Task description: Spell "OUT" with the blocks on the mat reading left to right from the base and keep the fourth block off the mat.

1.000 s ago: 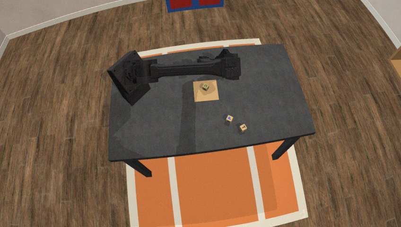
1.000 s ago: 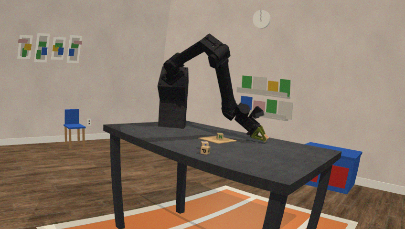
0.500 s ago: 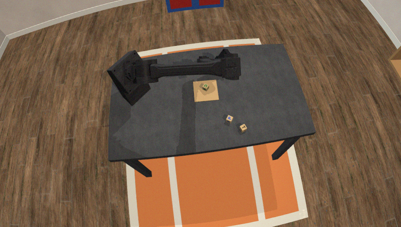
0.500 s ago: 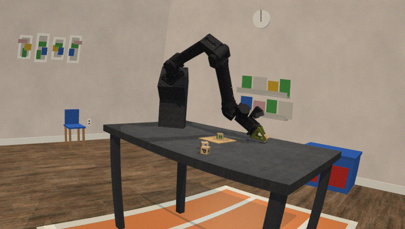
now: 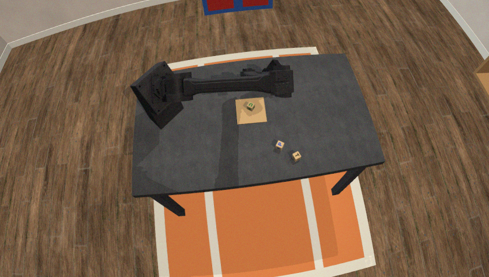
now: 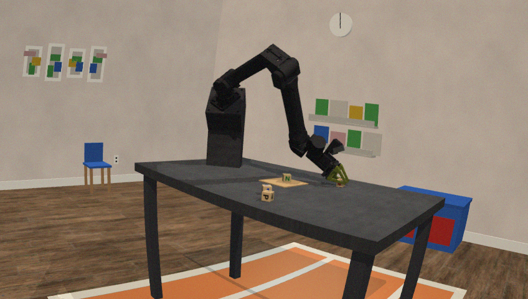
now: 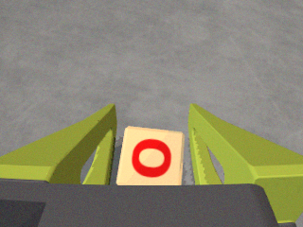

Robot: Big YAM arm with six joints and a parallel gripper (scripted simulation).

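In the wrist view a wooden block with a red O (image 7: 151, 157) on top lies on the dark table between my green fingers. A narrow gap shows on each side of it. My gripper (image 7: 152, 113) is open around it. In the exterior view the gripper (image 6: 339, 179) is down at the table top, just right of the tan mat (image 6: 283, 182). In the top view the arm hides the gripper and the O block. A block with a green letter (image 5: 251, 105) sits on the mat (image 5: 250, 111). The P block (image 5: 279, 145) and the T block (image 5: 296, 156) lie off the mat, on the side away from the arm.
The robot's base column (image 6: 225, 128) stands at the table's far left corner. The arm (image 5: 233, 83) stretches over the table's back edge. A blue and red box (image 6: 437, 218) stands on the floor behind the table.
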